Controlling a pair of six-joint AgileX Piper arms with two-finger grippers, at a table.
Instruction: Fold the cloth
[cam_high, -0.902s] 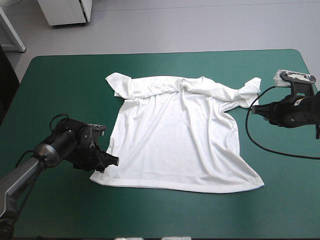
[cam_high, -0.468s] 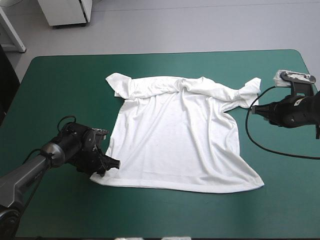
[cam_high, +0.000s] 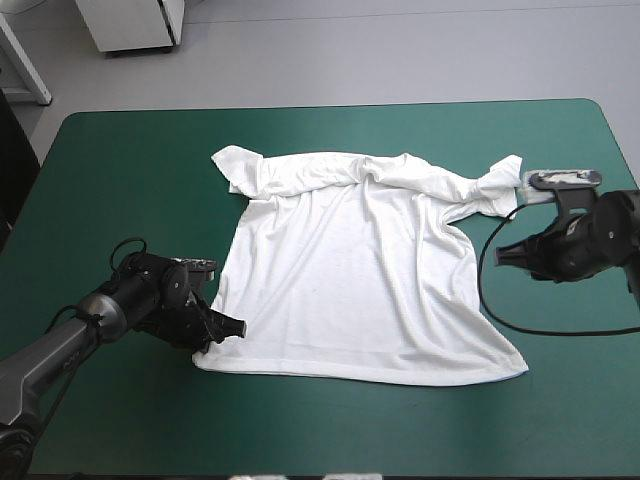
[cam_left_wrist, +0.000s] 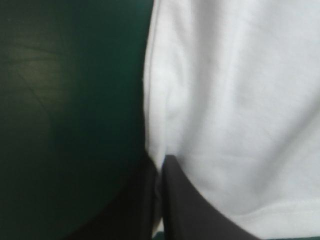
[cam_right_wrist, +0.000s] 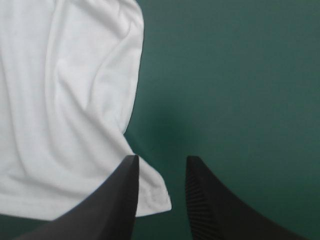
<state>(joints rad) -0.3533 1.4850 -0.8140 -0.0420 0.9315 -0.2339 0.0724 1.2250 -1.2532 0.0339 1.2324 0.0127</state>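
Note:
The white T-shirt (cam_high: 350, 280) lies spread on the teal-green cover, its sleeves bunched toward the far edge. My left gripper (cam_high: 232, 327) sits low at the shirt's near left hem corner. In the left wrist view its black fingers meet in a point (cam_left_wrist: 161, 159) with the T-shirt's edge (cam_left_wrist: 235, 100) pinched between them. My right gripper (cam_high: 500, 255) hovers just off the shirt's right side, pointing at it. Its fingers stand apart (cam_right_wrist: 160, 162) over the cover, and a corner of the T-shirt (cam_right_wrist: 65, 100) lies beside one finger.
The teal-green cover (cam_high: 120, 170) extends on all sides of the shirt. The table's right edge (cam_high: 628, 170) runs close behind my right arm.
My right arm has moved in toward the shirt's right side and a little nearer the front. The left gripper has shifted slightly along the hem corner, staying low.

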